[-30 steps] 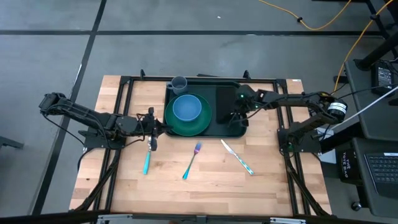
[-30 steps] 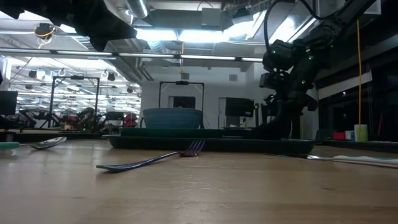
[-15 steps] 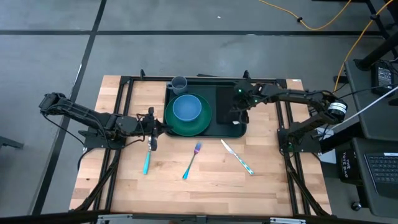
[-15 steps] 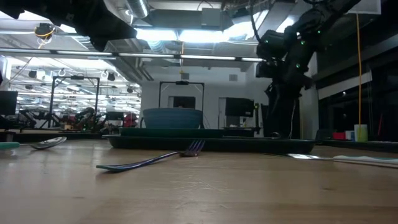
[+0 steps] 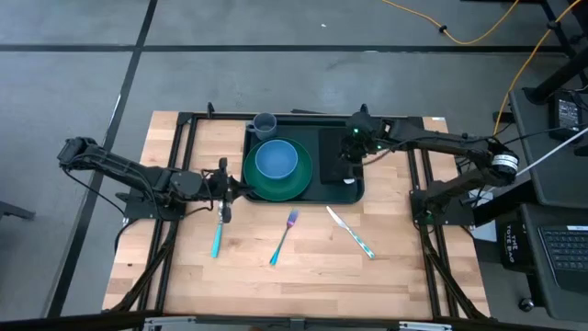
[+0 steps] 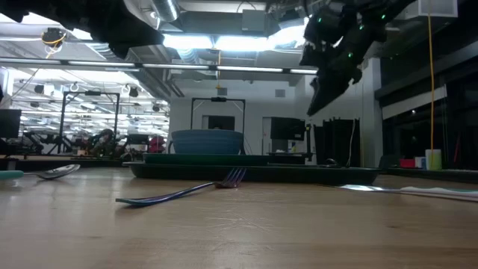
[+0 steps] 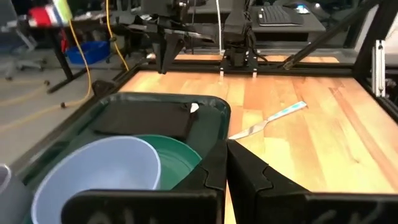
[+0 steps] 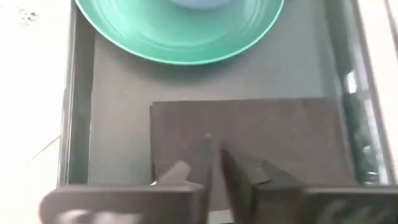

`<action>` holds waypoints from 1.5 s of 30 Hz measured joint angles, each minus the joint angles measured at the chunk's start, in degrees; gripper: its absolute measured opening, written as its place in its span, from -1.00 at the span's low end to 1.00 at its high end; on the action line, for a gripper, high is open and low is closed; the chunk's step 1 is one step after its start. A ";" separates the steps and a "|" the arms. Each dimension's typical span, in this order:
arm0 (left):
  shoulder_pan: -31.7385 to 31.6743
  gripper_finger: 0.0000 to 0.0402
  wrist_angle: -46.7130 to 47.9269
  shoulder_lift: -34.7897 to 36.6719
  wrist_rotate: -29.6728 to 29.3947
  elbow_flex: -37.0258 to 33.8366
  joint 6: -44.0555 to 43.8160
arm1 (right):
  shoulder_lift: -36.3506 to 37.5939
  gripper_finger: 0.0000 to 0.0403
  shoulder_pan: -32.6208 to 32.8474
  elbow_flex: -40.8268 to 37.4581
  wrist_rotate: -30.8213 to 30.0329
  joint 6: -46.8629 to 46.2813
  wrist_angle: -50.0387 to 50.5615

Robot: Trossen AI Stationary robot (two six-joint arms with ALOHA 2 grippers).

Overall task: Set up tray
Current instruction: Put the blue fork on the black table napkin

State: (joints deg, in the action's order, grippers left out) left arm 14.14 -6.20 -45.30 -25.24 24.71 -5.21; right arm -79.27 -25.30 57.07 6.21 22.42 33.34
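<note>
Right gripper (image 5: 347, 158) has risen off the black rectangle (image 5: 333, 154) in the tray (image 5: 358, 188), fingers nearly together, empty; left gripper (image 5: 235, 188) closed, idle.

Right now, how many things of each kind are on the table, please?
Tray: 1
Plate: 1
Bowl: 1
Cup: 1
Black mat: 1
Fork: 1
Knife: 1
Spoon: 1
Total: 8

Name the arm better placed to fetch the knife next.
Right, probably. The right gripper hangs empty above the tray, with the knife just beyond that corner. The left gripper hangs closed by the tray's opposite rim.
</note>
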 joint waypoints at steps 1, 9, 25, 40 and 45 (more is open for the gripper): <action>0.01 -0.99 -0.01 0.34 0.64 0.00 1.44 | 0.90 -0.93 1.00 -0.13 -0.87 -0.41 0.09; 0.02 -1.00 5.27 3.72 4.46 0.00 3.09 | 5.41 -0.97 11.70 -0.19 -5.60 -8.72 0.52; 0.02 -0.97 6.88 3.41 4.38 0.00 2.97 | 5.45 -0.95 36.92 -0.29 -30.15 -31.61 0.85; 0.02 -0.99 6.82 0.03 11.76 0.00 8.13 | -0.34 -0.96 48.32 -0.32 -37.62 -41.78 -5.42; -0.68 -1.00 6.63 -5.30 12.20 0.07 8.11 | -4.21 -0.98 48.50 -2.51 -34.08 -41.14 -13.34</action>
State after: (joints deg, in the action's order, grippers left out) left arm 13.46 0.43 -50.60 -13.04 24.78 2.90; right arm -83.48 23.20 54.56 -27.87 -18.72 20.00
